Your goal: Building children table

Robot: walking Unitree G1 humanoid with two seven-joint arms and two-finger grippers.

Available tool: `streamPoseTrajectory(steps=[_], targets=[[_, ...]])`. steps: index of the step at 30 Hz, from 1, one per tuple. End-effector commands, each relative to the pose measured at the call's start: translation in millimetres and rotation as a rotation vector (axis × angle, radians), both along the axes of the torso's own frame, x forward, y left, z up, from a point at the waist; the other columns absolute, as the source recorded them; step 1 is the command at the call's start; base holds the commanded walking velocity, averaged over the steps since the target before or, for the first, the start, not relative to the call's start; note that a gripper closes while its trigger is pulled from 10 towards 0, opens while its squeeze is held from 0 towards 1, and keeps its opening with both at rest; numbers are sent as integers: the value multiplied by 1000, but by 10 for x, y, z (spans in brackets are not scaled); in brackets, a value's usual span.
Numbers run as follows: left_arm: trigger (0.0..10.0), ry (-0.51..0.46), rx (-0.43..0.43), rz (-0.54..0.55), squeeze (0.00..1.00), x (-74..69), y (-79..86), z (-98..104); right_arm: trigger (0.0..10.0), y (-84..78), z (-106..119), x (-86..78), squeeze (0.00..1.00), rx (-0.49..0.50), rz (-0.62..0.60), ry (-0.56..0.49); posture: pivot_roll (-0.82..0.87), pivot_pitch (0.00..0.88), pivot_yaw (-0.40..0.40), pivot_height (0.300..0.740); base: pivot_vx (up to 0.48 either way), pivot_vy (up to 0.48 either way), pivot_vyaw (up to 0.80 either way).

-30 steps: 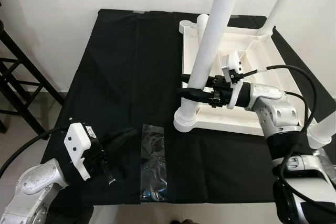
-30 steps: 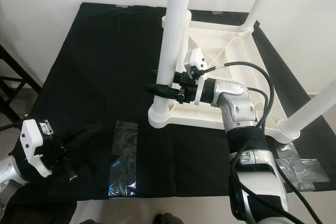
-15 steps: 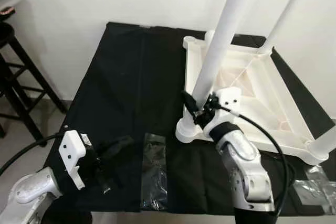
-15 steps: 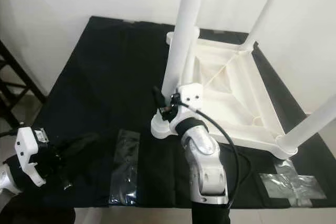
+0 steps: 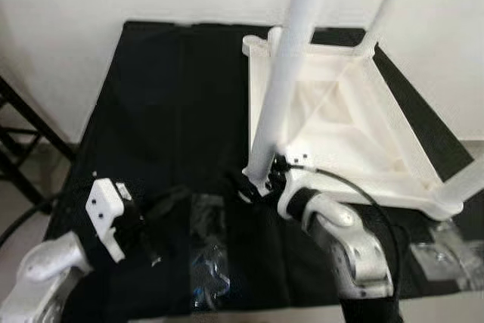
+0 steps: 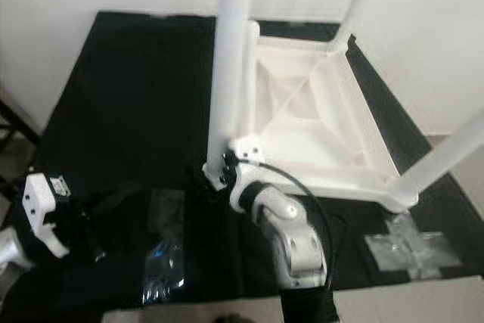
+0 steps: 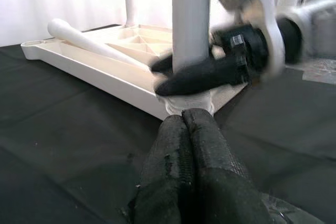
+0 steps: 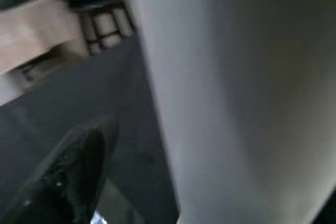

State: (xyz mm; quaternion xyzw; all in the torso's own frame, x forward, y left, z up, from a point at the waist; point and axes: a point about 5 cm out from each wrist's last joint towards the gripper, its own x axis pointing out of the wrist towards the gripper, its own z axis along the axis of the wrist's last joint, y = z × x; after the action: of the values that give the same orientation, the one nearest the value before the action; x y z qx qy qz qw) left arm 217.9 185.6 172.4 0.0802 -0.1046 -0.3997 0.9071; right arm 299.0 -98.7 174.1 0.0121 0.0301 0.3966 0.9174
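Children's table (image 5: pixel 340 122), white plastic, lies upside down on the right half of the black cloth (image 5: pixel 159 111), with three legs pointing up and the fourth lying on its underside. The near-left leg (image 5: pixel 283 73) stands in the corner socket closest to the cloth's centre.

Change: one second ago the right gripper (image 5: pixel 261 181) reached this leg from the side, with the forearm lying across the frame. The forearm now rises from the near edge of the cloth, and the gripper sits low at the leg's base, just above the socket. The head camera has also shifted. This suggests a re-grip to seat or twist the leg; the leg already stands upright.

The left gripper (image 7: pixel 191 145) rests near the cloth's near-left corner, fingers pressed together and empty, beside a clear plastic bag (image 5: pixel 204 262).

The left wrist view shows the right gripper's fingers (image 7: pixel 194 77) straddling the leg at its base. The head views leave this contact blurred. The right wrist view shows one finger (image 8: pixel 68 177) beside the white shaft (image 8: pixel 226 98); the second is hidden.
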Motion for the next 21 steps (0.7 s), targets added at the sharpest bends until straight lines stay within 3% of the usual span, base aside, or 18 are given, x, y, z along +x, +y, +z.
streamPoseTrajectory(steps=[1,3,6,7,12,13,15,16,21], targets=[[10000,4,7,-1,0,-15,-16,-29,10000,-58,91,79,0,11,168,-36,55,127,-97,740,0,0,0],[10000,2,7,1,0,-12,-21,-27,10000,-180,217,193,0,-11,286,-79,61,127,-97,740,0,0,0],[10000,2,7,2,0,-11,-22,-28,10000,-252,295,296,0,-15,354,-78,61,127,-95,740,0,0,0],[10000,3,7,1,0,-11,-21,-28,10000,-264,325,339,0,-21,424,-67,63,127,-92,740,0,0,0],[10000,5,8,-1,0,-12,-24,-33,10000,-267,361,404,0,-26,523,-35,69,126,-91,740,0,0,0],[10000,5,8,-1,0,-12,-26,-35,7333,-265,369,442,0,-23,540,-20,75,125,-93,740,0,0,0],[10000,6,9,-2,0,-13,-28,-36,7333,-264,375,466,0,-21,553,-11,79,126,-95,740,0,0,0],[10000,5,9,0,0,-13,-29,-36,0,-257,381,487,0,-11,566,0,81,127,-97,740,0,0,0],[10000,3,7,2,0,-16,-33,-31,0,-305,340,540,0,0,580,8,72,132,-94,740,0,0,0]])
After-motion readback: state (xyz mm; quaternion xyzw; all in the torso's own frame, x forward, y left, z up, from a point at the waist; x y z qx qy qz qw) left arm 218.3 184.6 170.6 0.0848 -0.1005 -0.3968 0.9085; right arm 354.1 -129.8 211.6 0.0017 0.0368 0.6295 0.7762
